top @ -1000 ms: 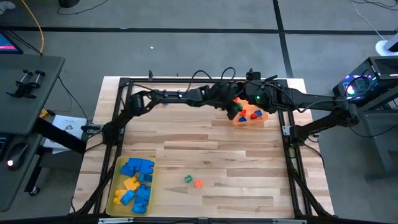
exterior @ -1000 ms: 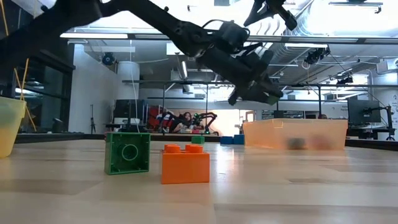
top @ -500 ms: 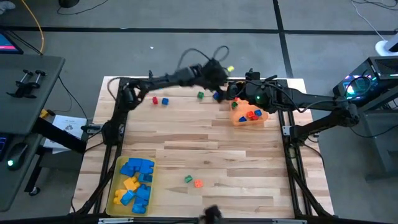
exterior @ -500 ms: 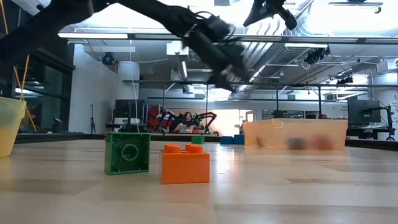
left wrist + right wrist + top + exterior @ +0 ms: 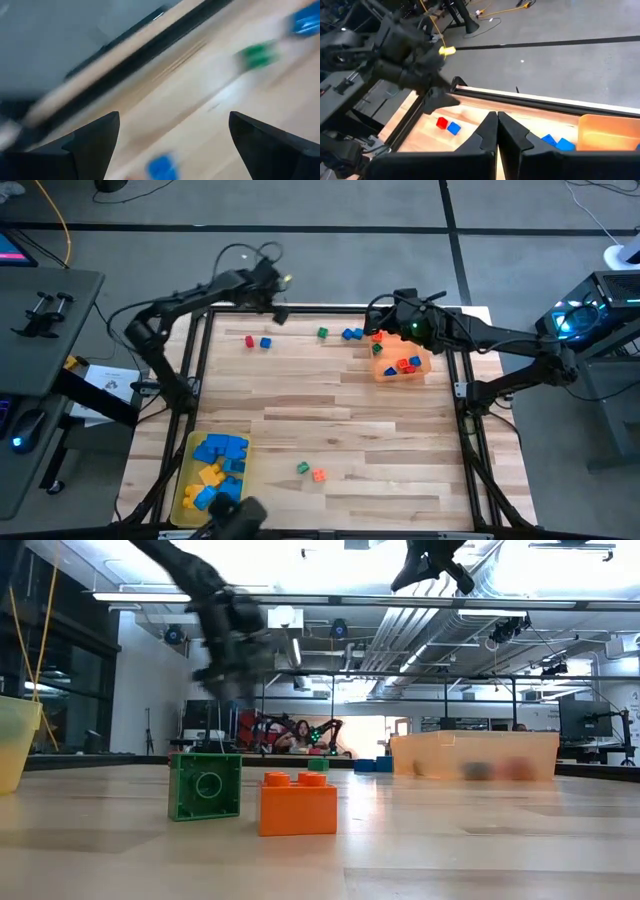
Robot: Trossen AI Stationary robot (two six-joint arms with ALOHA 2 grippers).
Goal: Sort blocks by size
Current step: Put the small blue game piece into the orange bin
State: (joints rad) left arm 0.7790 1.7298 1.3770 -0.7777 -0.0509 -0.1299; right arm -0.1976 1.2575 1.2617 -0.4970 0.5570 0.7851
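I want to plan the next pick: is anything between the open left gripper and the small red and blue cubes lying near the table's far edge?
Nothing visible. The left gripper, open and empty, hovers over the table's far edge; bare wood separates it from the small red cube and small blue cube.

A robotics lab: bare grey concrete floor [image 5: 300, 205] under the pale wooden tabletop [image 5: 330, 410], exposed ceiling ducts [image 5: 400, 625], distant computer monitors [image 5: 583, 720], cables [image 5: 495, 12] trailing everywhere.
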